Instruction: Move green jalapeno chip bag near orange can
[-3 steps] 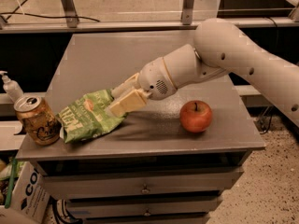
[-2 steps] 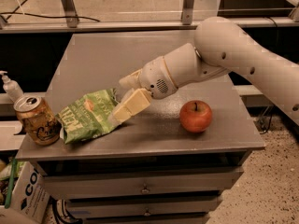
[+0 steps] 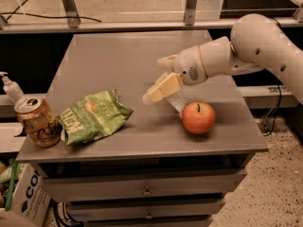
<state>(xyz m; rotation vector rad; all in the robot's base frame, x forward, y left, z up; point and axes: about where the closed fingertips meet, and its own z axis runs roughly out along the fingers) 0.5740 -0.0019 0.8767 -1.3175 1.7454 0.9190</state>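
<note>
One gap matters: the green jalapeno chip bag (image 3: 92, 117) lies at 8 o'clock from the gripper (image 3: 157, 82), well apart, with its long axis running 8-to-2 o'clock. Its low end sits just beside the orange can (image 3: 38, 123). The gripper hangs spread and empty above the desk (image 3: 118, 56), at the apple's (image 3: 198, 117) 10 o'clock.

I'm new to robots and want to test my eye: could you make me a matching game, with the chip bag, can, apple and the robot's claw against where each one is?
Things:
1. green chip bag
2. orange can
3. apple
4. claw

Places:
A. upright at the table's front left corner
B. raised above the table, between bag and apple
C. on the right side, near the front edge
D. lying crumpled next to the can

Pairs: 1-D, 2-A, 3-C, 4-B
</note>
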